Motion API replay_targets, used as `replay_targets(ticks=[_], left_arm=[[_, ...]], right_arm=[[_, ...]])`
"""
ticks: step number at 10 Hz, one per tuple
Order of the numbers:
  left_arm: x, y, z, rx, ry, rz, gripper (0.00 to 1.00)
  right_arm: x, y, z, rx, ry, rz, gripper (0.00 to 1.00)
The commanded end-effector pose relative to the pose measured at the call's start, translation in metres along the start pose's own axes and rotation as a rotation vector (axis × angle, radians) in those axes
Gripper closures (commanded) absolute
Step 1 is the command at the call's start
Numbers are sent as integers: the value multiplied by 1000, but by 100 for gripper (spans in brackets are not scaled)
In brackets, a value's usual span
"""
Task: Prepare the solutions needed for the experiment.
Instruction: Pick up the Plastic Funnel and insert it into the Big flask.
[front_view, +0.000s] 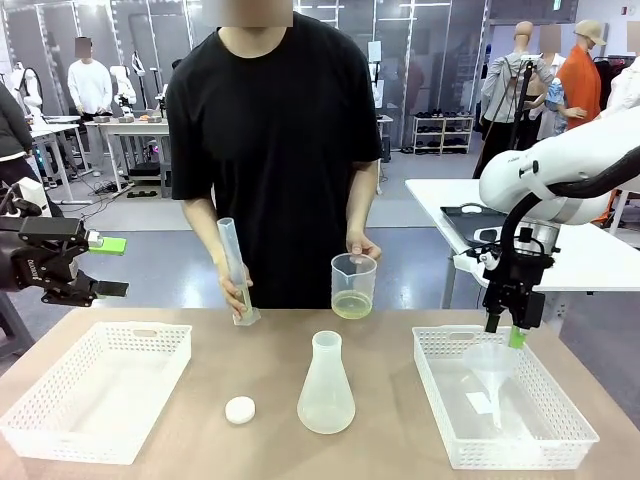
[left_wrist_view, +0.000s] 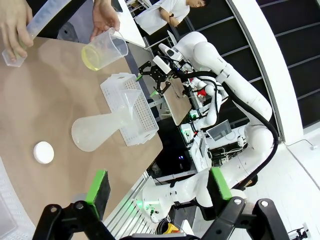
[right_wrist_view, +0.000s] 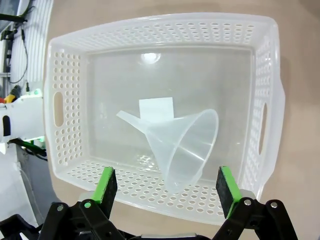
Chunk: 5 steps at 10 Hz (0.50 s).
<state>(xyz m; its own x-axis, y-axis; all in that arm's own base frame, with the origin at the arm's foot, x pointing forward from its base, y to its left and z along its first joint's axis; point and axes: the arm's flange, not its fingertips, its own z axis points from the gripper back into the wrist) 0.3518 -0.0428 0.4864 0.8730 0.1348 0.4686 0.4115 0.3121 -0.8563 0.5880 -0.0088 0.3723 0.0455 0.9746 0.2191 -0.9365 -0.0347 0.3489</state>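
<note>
across the table a person holds a tilted graduated cylinder (front_view: 234, 270) in one hand (front_view: 237, 292), its base down at the far edge of the tabletop (front_view: 390, 440). the other hand (front_view: 362, 245) grips the rim of a clear beaker (front_view: 354, 285). the solution (front_view: 351, 305) sits as a shallow pale yellow-green layer in the bottom of that beaker, near the cylinder. closer to me an erlenmeyer flask (front_view: 326, 385) stands upright mid-table, with a small white cap (front_view: 240, 409) lying just beside it. a white perforated basket (front_view: 60, 400) rests on the left. another basket (front_view: 432, 365) on the right holds a plastic funnel (front_view: 490, 365) tipped on its side. the right gripper (front_view: 504, 332) hangs above that basket, claw spread, pinching nothing. the left gripper (front_view: 115, 267) hovers off the table's left edge, claw spread too, nothing between its pads.
</note>
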Motion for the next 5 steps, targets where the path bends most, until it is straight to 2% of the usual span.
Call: replay_targets(ticks=[1,5], left_arm=[[1,-1,-3,-26,-16,-17,0],[1,-1,-3,-26,-16,-17,0]], right_arm=[[0,-8,1,39,-24,-3,0],[-5,-22,-14,74,-30,-22,0]])
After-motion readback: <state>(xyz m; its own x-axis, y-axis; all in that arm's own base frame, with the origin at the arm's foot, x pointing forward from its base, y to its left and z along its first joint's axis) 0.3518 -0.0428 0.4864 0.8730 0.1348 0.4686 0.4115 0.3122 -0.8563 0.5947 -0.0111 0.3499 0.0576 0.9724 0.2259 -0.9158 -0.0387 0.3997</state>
